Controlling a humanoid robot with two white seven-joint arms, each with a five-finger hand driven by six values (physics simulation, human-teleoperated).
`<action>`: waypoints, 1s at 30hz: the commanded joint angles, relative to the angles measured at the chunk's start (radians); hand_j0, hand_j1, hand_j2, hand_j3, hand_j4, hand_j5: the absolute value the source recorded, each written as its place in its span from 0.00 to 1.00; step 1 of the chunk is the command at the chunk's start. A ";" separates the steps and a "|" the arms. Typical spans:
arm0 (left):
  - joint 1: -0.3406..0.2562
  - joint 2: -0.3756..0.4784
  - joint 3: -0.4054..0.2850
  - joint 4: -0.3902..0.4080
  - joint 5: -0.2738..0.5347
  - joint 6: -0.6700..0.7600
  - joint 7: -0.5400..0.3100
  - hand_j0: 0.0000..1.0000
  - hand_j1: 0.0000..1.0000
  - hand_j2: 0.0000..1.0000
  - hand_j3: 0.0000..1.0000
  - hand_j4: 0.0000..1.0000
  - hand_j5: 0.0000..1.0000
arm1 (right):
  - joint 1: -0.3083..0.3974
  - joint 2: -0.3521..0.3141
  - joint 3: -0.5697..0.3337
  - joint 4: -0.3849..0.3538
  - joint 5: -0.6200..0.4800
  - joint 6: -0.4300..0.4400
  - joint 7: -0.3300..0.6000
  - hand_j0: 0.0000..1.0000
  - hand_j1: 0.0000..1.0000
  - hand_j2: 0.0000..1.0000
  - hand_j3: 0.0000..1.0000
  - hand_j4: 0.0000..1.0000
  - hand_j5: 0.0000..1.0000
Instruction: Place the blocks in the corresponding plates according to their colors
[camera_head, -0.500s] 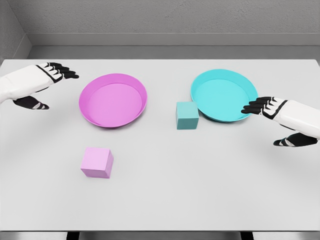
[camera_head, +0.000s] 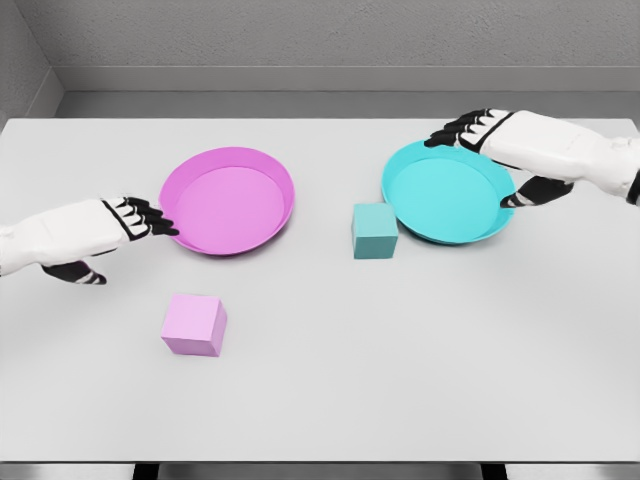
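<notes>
pink block open all sides, teal block beside teal plate

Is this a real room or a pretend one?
Probably pretend: a computer-made practice room. The white table is spotless, the grey wall is bare, and the pink plate, cyan plate and their matching blocks look too smooth and perfect to be real.

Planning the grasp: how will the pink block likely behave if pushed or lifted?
The pink block looks like a rigid cube with flat faces, so it should probably slide rather than roll on the smooth white table. Its squat, even shape makes tipping unlikely. The faces look matte and plain, so grip may be fair, but its weight cannot be judged here.
</notes>
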 joint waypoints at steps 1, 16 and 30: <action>0.000 0.006 0.002 -0.043 0.005 0.002 -0.034 1.00 1.00 1.00 1.00 1.00 1.00 | 0.000 0.074 0.110 0.005 0.061 0.098 0.041 1.00 1.00 1.00 1.00 1.00 1.00; 0.064 -0.037 -0.008 -0.120 -0.075 0.002 -0.040 1.00 1.00 1.00 1.00 1.00 1.00 | -0.255 0.318 0.363 0.258 0.135 0.302 0.041 1.00 1.00 1.00 1.00 1.00 1.00; 0.063 -0.103 -0.042 -0.132 -0.165 0.002 -0.040 1.00 1.00 1.00 1.00 1.00 1.00 | -0.279 0.306 0.413 0.179 0.134 0.286 0.041 1.00 1.00 1.00 1.00 1.00 1.00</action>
